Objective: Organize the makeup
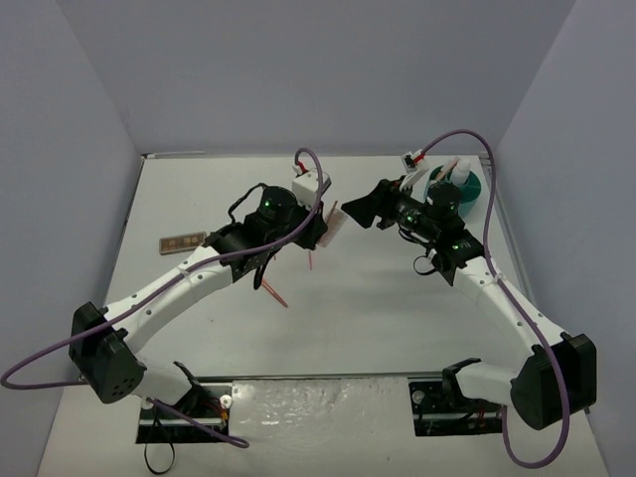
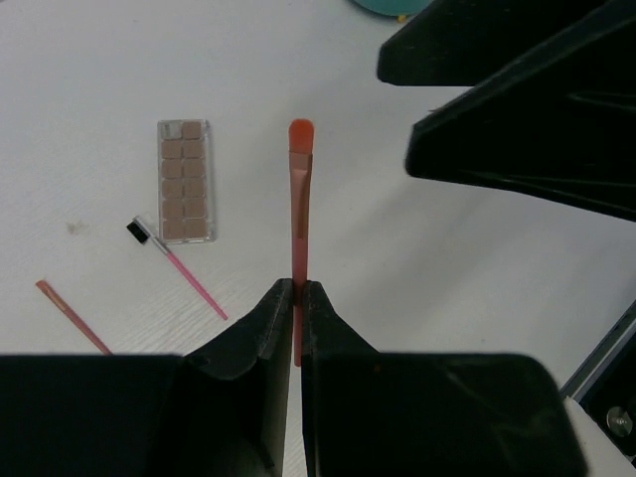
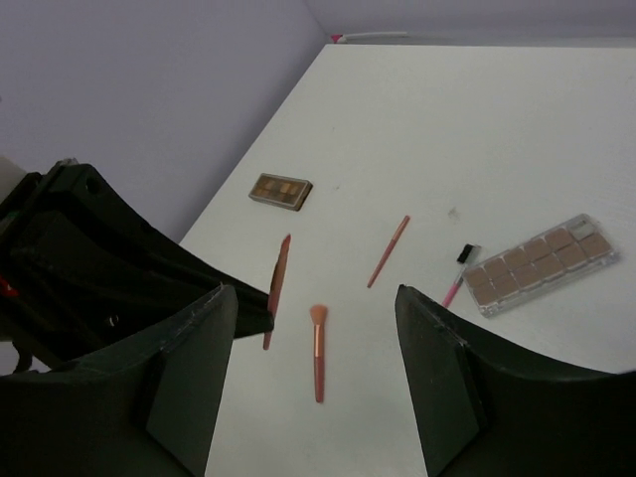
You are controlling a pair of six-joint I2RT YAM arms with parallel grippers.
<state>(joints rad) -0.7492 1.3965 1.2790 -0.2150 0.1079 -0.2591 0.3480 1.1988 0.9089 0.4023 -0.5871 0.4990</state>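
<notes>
Right now my left tool [image 2: 296, 295] is clamped on an orange-red stick [image 2: 298, 199], which juts straight out from the pinched fingertips, held above the surface [image 2: 79, 79]. Beyond it lie a thin orange stick [image 2: 72, 316], a pink wand [image 2: 184, 268] with a black tip, and just beside that a clear palette [image 2: 186, 181] of brown-pink squares. My right tool [image 3: 315, 293] hangs wide open, gripping nothing, with an orange brush [image 3: 317, 358] lying under its gap. Farther off sits a small dark-brown palette [image 3: 280, 189], and the teal tub [image 1: 475, 184] stands behind my right tool.
</notes>
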